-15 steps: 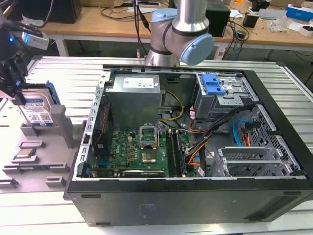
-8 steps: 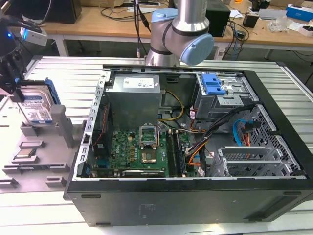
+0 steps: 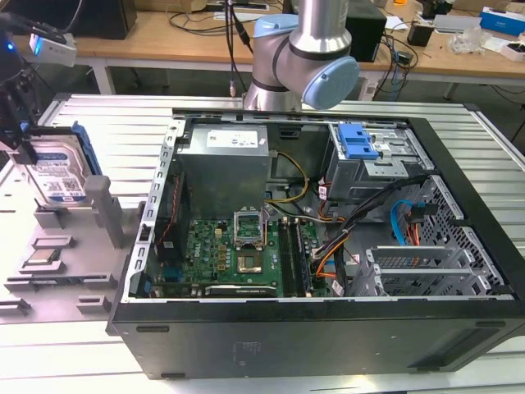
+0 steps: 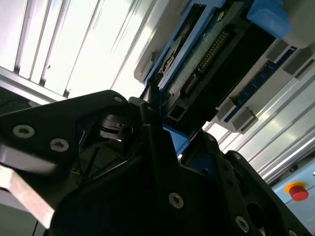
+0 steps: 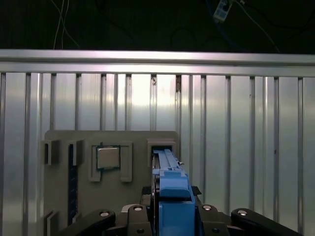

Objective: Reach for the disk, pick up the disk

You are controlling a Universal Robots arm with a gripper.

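The disk (image 3: 56,171) stands on edge in a slot of the grey fixture (image 3: 98,209) at the exterior view's left, its white-and-blue label facing the camera. My gripper (image 3: 18,123) comes down on its upper far corner. The first wrist view has the disk (image 5: 170,189) edge-on with its blue bracket up, and my gripper (image 5: 171,192) has a black finger against each side. The disk's circuit-board side (image 4: 216,64) faces the second wrist view, with my gripper (image 4: 152,115) shut on its near edge.
An open black computer case (image 3: 459,271) takes up the middle and the exterior view's right, with a blue latch (image 3: 358,144) in it. A square processor chip (image 5: 108,158) lies in the fixture (image 5: 59,196) beside the disk. The arm's base (image 3: 303,57) rises behind the case. A red button (image 4: 298,191) sits nearby.
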